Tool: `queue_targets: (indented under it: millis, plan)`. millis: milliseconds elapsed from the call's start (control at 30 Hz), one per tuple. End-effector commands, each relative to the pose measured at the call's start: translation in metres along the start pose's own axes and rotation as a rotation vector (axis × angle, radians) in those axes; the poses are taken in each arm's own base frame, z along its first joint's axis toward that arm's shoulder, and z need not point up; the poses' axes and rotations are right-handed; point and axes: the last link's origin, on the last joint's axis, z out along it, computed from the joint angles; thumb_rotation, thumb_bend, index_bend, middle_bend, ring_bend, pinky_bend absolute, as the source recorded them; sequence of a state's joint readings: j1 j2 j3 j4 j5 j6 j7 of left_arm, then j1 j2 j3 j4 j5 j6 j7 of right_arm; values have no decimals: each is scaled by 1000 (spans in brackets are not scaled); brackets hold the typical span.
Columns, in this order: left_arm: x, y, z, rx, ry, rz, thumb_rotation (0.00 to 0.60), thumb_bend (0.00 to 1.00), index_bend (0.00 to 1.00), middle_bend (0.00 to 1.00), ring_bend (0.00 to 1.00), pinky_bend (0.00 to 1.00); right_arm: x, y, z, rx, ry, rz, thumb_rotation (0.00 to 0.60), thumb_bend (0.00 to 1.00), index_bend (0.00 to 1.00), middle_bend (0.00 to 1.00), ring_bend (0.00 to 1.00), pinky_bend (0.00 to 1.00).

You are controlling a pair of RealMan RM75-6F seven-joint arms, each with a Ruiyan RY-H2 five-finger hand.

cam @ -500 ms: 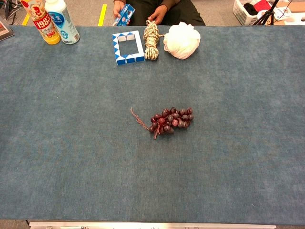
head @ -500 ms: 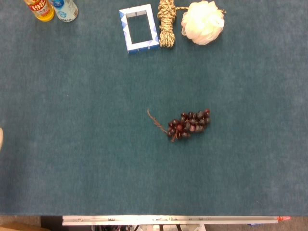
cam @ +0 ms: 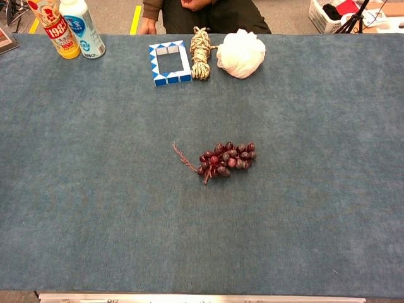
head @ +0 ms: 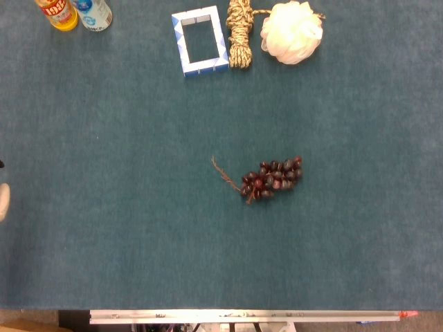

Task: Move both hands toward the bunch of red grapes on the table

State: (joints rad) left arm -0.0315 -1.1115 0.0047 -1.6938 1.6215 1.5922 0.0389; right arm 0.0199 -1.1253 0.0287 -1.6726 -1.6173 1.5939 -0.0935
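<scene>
**Table scene with one grape bunch, left hand at the frame edge**

Since the earlier frames, a pale sliver at the left border of the head view, apparently the left hand [head: 3,202], has crept slightly further into frame, with a dark speck now above it. At the far edge of the chest view, the seated person [cam: 208,12] has drawn both arms back from the objects and no longer shows the blue item held before. Nothing on the table has shifted.

So little of the left hand shows that it cannot be told whether its fingers are apart or together. The right hand appears in neither view.

One bunch of red grapes [head: 271,178] [cam: 226,159] lies near the middle of the blue-green table [head: 138,228], its single thin stem trailing toward the left. It is well apart from the left hand and from every other object.

Along the far edge stand five further items:
- two bottles at the far left, side by side: one yellow bottle [head: 57,12] [cam: 57,28] and one white bottle [head: 92,12] [cam: 84,28]
- one blue-and-white puzzle frame [head: 178,41] [cam: 153,63], lying flat as an open rectangle
- one coil of rope [head: 240,34] [cam: 201,45] just beside the frame on its right
- one white mesh pouf [head: 292,31] [cam: 240,53] to the right of the rope
</scene>
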Motion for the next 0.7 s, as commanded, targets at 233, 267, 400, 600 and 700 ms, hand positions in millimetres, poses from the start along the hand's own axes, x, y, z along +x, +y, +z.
queue_targets:
  millis: [233, 267, 400, 600, 700]
  plan:
    - [-1, 20, 14, -137, -12, -171, 600, 446, 0, 525, 564, 635, 0, -27, 10, 185, 49, 85, 600, 343, 0, 594, 577, 763]
    - [-2, 23, 15, -158, -15, -195, 600, 446, 0, 553, 606, 668, -1, -33, 11, 218, 49, 95, 600, 356, 0, 610, 599, 763]
    - [-6, 39, 19, -248, -31, -265, 600, 446, 0, 688, 762, 778, -4, -55, 16, 341, 48, 131, 600, 503, 0, 779, 805, 864]
    - [-11, 63, 22, -387, -45, -359, 600, 506, 0, 874, 939, 918, -8, -89, 20, 526, 61, 178, 600, 805, 0, 988, 1000, 1000]
    - [-15, 71, 21, -428, -63, -402, 600, 561, 0, 906, 981, 952, -12, -102, 20, 588, 40, 193, 600, 860, 0, 1000, 1000, 1000]
